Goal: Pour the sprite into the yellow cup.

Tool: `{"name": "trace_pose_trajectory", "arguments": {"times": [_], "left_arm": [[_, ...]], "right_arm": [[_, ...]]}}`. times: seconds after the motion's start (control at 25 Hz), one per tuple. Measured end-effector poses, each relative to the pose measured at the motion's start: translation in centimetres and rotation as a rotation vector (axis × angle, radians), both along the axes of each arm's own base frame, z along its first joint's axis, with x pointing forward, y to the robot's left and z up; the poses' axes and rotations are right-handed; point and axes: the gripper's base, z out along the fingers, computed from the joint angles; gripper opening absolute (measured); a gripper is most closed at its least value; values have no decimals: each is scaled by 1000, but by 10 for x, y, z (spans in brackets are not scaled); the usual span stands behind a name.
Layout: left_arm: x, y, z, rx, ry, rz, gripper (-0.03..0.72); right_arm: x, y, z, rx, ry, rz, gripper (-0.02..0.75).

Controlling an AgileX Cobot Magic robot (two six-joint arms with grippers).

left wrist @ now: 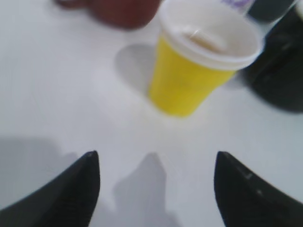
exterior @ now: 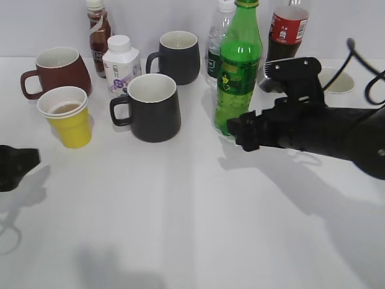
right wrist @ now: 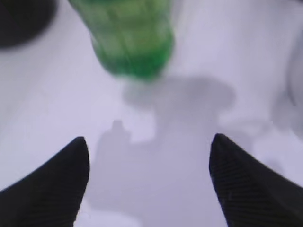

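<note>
The sprite [exterior: 237, 69], a tall green bottle with a green-and-yellow label, stands upright right of centre; its base shows in the right wrist view [right wrist: 132, 42]. My right gripper [exterior: 242, 133] is open and empty, just in front of the bottle's base and apart from it; its fingers [right wrist: 149, 175] frame bare table. The yellow cup [exterior: 69, 117] stands at the left with some liquid inside; it also shows in the left wrist view [left wrist: 199, 61]. My left gripper [exterior: 18, 164] is open and empty, in front of the cup and short of it, with its fingertips [left wrist: 156, 184] over bare table.
Two black mugs [exterior: 149, 107] [exterior: 175, 57], a brown-red mug [exterior: 57, 71], a small white bottle [exterior: 120, 63], a brown drink bottle [exterior: 98, 30], a clear water bottle [exterior: 218, 42], a cola bottle [exterior: 287, 30] and a clear plastic cup [exterior: 335, 80] stand on the white table [exterior: 180, 211].
</note>
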Motion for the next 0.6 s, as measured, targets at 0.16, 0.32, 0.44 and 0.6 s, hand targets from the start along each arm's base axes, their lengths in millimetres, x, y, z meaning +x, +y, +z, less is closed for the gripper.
{"name": "trace_pose_trajectory", "arguments": {"times": [0.16,0.32,0.44,0.6], "left_arm": [[-3,5,27,101,187,71,561],[-16,3,65,148,379,115,547],[-35,0,89,224,481,55,545],[-70,3,101,338,573,-64,544]], "right_arm": [[-11,-7,12,-61,97,-16,589],[-28,-20,29,-153,224,-46,589],[-43,-32,45,-257,348,-66,589],[-73,-51,69,-393,473,-50,589]]}}
